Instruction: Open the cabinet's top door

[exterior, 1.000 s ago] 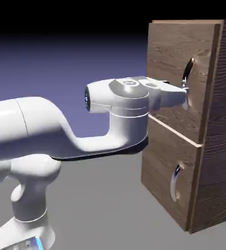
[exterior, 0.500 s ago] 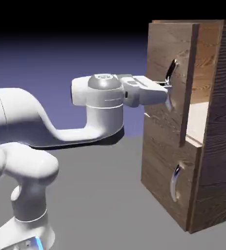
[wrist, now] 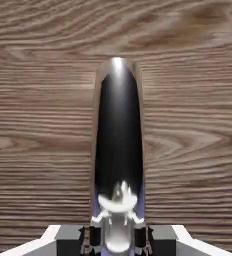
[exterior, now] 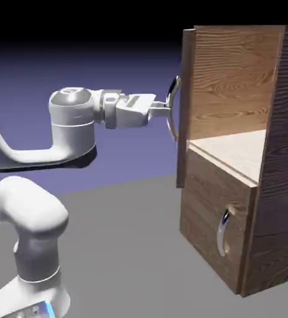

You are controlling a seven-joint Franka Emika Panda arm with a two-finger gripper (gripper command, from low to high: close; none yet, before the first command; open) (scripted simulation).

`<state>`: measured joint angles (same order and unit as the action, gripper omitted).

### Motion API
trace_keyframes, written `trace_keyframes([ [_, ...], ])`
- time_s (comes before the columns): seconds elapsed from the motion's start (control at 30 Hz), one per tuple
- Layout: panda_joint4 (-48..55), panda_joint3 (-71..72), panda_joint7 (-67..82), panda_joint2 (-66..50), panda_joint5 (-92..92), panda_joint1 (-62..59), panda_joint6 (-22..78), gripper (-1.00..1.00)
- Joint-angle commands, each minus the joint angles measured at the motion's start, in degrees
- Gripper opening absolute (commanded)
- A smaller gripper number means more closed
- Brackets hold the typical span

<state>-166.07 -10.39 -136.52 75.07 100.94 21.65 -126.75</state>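
1. The top door (exterior: 185, 112) of the cabinet (exterior: 227, 214) stands wide open, swung out at the exterior view's left edge of the cabinet and seen nearly edge-on.
2. The curved silver handle (exterior: 172, 109) is on the door's left side, facing the robot arm (exterior: 71, 124).
3. The hand (exterior: 166, 109) is closed on this handle, one fingertip on either side of it, about midway along its curve.
4. The arm reaches in from the left, its upper parts well apart from the cabinet.
5. In the hand view, the handle runs up the middle from between the fingertips, with the door's wood grain behind it.
6. To the right of the open door, the light wood interior (exterior: 233, 81) shows, with a pale shelf (exterior: 233, 149) at its bottom.
7. Below, the shorter lower door (exterior: 211, 205) is shut, its smaller curved handle (exterior: 222, 233) near its right edge.
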Motion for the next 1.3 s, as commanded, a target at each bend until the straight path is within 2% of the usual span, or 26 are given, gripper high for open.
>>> trace_keyframes([
  [0.0, -0.3, 2.1, 0.0, 0.2, -2.1, -0.1, 1.7, -1.0],
  [0.3, 1.0, 20.8, -1.4, -2.6, -19.9, 0.0, 17.1, -1.0],
  [0.6, 9.9, 39.5, -5.2, -13.0, -36.3, -4.2, 34.3, -1.0],
  [1.03, 34.3, 66.4, -11.5, -32.3, -51.4, -25.9, 60.7, -1.0],
  [1.27, 44.5, 77.8, -13.1, -37.2, -54.4, -38.4, 69.4, -1.0],
])
